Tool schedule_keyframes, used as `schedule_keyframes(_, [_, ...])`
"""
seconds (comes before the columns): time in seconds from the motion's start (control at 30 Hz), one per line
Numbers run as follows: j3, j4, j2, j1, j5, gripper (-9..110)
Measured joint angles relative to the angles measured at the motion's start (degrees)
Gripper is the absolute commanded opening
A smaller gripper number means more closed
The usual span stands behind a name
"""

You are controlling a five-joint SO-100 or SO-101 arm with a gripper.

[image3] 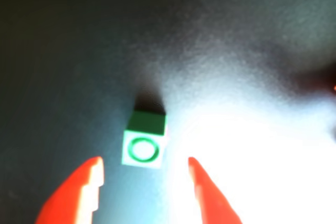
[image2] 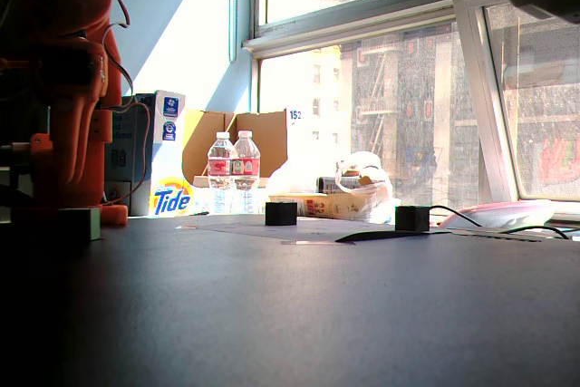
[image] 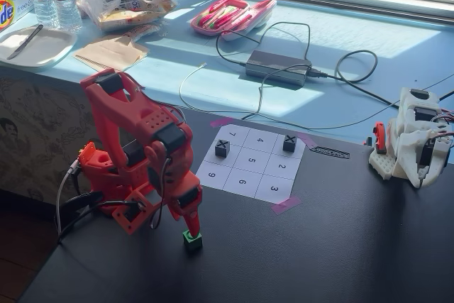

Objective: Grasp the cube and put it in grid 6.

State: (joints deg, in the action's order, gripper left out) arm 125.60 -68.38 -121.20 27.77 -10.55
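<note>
Cube (image3: 144, 148) first: the small green block with the dark ring on its top face sits on the black tabletop (image: 319, 246), well off the paper grid and near the table's front edge in a fixed view. My gripper (image3: 145, 169) is down over it, fingers part open, one red fingertip (image3: 92, 174) to its left and the other to its right in the wrist view, with clear dark table showing on both sides of the block. I hold nothing yet. The cube lies about midway between my fingertips in that view and sits slightly turned against the line of my fingers.

So I judge I am at the approach-and-grasp step, with the carry not begun. Next I need to settle lower so the fingertips bracket the cube's side faces, then close squarely; since the block is slightly turned, one finger will likely touch first and may nudge or twist it.

Grid 6 (image: 242, 182) is the white cell in the near row of the paper grid (image: 250, 163), between cells 9 and 3, and it is empty. Two black X cubes (image: 222, 148) stand on the far and middle rows, so the carry should stay clear of them and come down in the 6 cell.
</note>
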Motion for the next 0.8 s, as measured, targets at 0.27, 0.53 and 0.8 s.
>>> schedule_keyframes(0.27, [0.18, 5.36, 7.12, -0.62, -0.26, 26])
schedule_keyframes(0.53, [0.18, 9.93, 12.92, -3.25, -0.79, 23])
schedule_keyframes(0.8, [0.44, 12.13, 14.24, -3.78, -1.14, 10])
